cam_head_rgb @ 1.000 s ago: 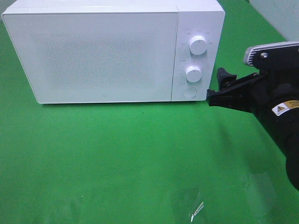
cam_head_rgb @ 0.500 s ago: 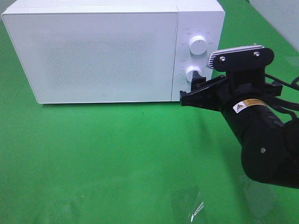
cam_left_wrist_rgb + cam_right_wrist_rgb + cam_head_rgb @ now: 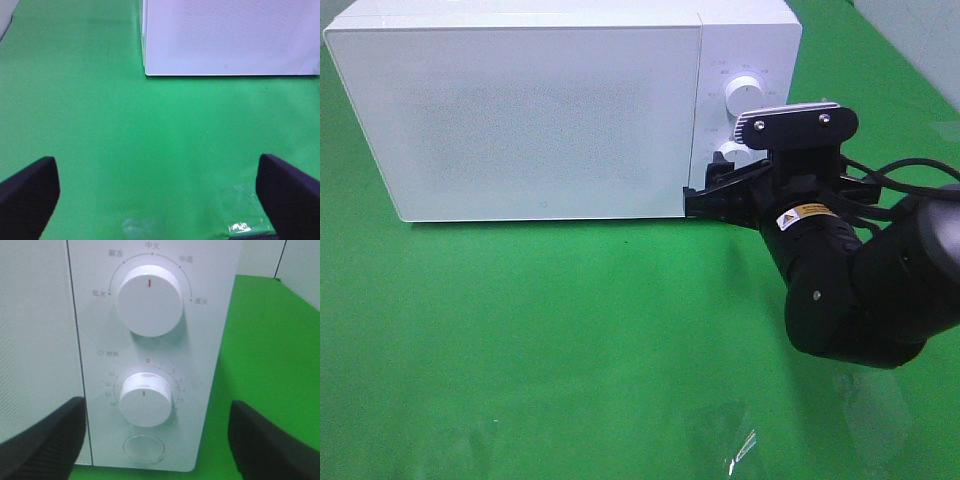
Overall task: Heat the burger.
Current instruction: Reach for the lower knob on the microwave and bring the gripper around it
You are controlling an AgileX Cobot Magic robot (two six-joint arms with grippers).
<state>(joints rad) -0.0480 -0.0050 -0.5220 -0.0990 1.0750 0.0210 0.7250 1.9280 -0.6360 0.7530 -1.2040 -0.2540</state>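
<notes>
No burger shows in any view. The white microwave (image 3: 520,110) stands on the green cloth with its door closed. My right gripper (image 3: 705,195) is open right in front of the control panel. In the right wrist view its fingers (image 3: 45,440) stand on either side of the lower timer knob (image 3: 146,400) and the round button (image 3: 143,447), without touching them. Above these sits the power knob (image 3: 149,300). My left gripper (image 3: 159,200) is open and empty over bare cloth, facing the microwave's front (image 3: 225,35); the high view does not show it.
A clear bit of plastic film glints on the cloth near the front edge (image 3: 740,450), also lying close to the left gripper (image 3: 235,227). A pale wall (image 3: 920,30) borders the far right corner.
My right arm has swung left from the right edge to the microwave's control panel, and it now covers the lower knob in the high view. The jaws stayed open.
</notes>
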